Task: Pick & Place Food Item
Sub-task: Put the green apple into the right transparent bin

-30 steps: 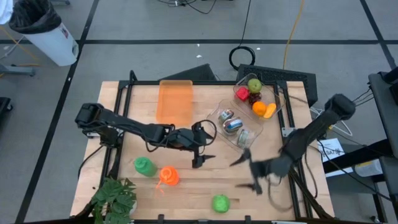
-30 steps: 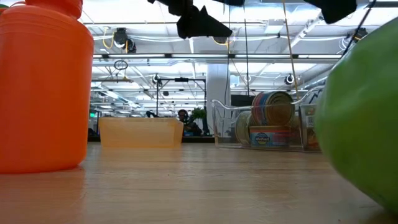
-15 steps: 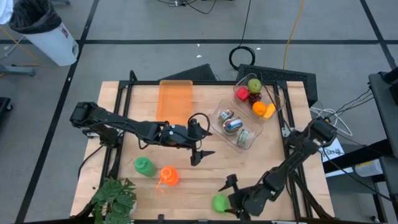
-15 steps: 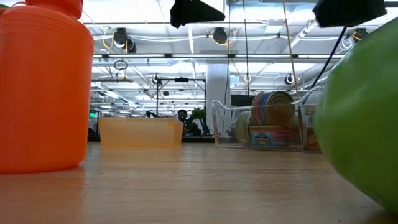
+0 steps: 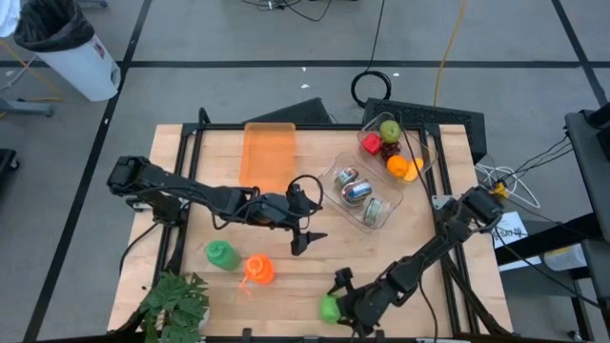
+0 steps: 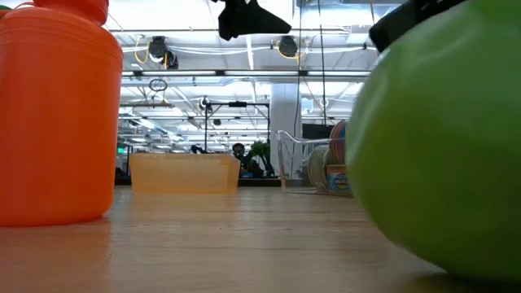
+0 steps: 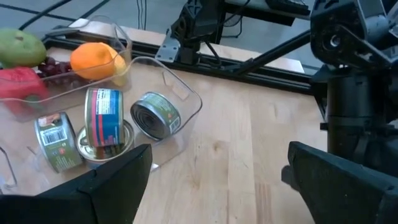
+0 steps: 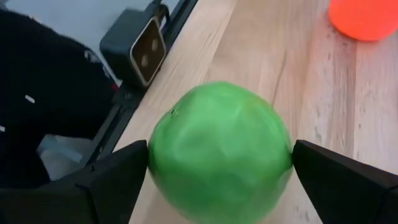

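Note:
The green round food item (image 5: 329,308) sits on the wood near the table's near edge. It fills the right of the low view (image 6: 440,146) and the middle of the right wrist view (image 8: 217,149). My right gripper (image 5: 335,302) (image 8: 220,155) reaches along the near edge with one finger on each side of it. My left gripper (image 5: 307,236) (image 7: 217,171) hangs open above the table's middle, clear of everything, and shows at the top of the low view (image 6: 244,18). My right gripper has the green round food item between its two fingers, which meet its widest part (image 8: 155,155) on opposite sides. The fingers (image 8: 118,180) come in low from the table's right, pointing left. The item rests on the table.
An orange bottle-shaped item (image 5: 257,270) (image 6: 57,114) and a green one (image 5: 220,253) stand near-left, beside a plant (image 5: 176,300). A clear bin of cans (image 5: 362,195) (image 7: 106,124), a bin of fruit (image 5: 391,143) and an orange tray (image 5: 268,157) lie toward the far edge.
My right gripper has swung from the table's right-middle down to the near edge, then left onto the green item. The item has slid a little toward the left and nearer the low camera.

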